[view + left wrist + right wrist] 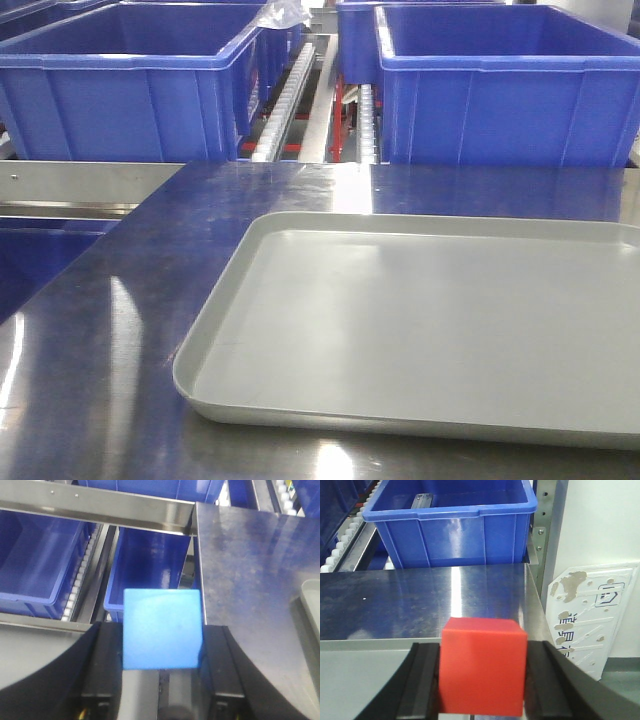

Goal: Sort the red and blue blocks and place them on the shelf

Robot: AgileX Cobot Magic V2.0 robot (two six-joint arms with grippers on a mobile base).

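Note:
My left gripper (162, 645) is shut on the sky-blue block (162, 629), held above the left edge of the steel tabletop, over a lower bin of the shelf. My right gripper (482, 672) is shut on the red block (482, 666), held above the pale grey tray's edge near the table's right end. The shelf shows in the front view as a rail (70, 180) with roller tracks (285, 100) and blue bins. Neither gripper nor block shows in the front view.
The pale grey tray (300, 235) lies on the steel tabletop (90, 330) with nothing on it. Big blue bins (130, 80) (500, 90) stand behind the table. A lower bin (150, 560) sits under a shelf rail (100, 510). A white panel (595, 615) leans right of the table.

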